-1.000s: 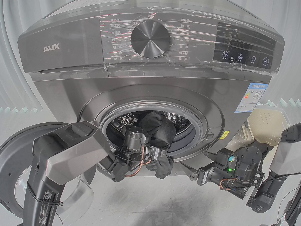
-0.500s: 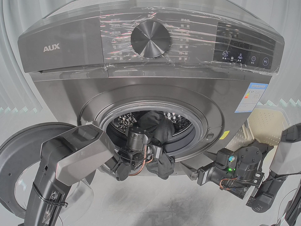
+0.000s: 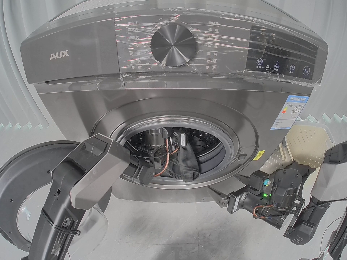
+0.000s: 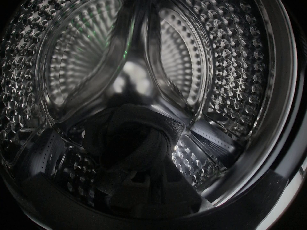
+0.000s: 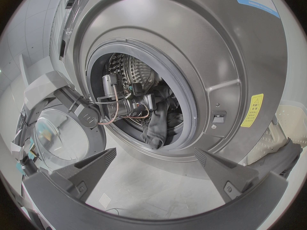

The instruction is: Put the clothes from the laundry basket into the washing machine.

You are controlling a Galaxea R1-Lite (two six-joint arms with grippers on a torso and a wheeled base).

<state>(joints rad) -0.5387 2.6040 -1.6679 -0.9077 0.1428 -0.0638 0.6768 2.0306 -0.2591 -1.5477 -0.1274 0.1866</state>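
The washing machine [image 3: 173, 102] stands with its round opening facing me. My left gripper [image 3: 186, 148] is inside the drum [image 4: 134, 64], shut on a dark garment [image 3: 186, 165]. The cloth bunches in front of the gripper [image 4: 140, 186] as a dark garment [image 4: 137, 138] low in the drum. In the right wrist view the garment's tail [image 5: 156, 128] hangs over the door seal's lower rim. My right gripper [image 5: 153, 163] is open and holds nothing, low and to the right of the opening [image 3: 218, 197]. The cream laundry basket [image 3: 312, 141] stands at the machine's right side.
The machine's round glass door [image 3: 21, 195] is swung open to the left, close to my left arm. Pale floor [image 3: 173, 228] lies in front of the machine. The basket's wall [image 5: 287, 122] is right behind my right arm.
My left gripper has moved up and forward from the door rim into the drum, carrying the dark garment with it. Less cloth hangs outside now. The right arm has not moved.
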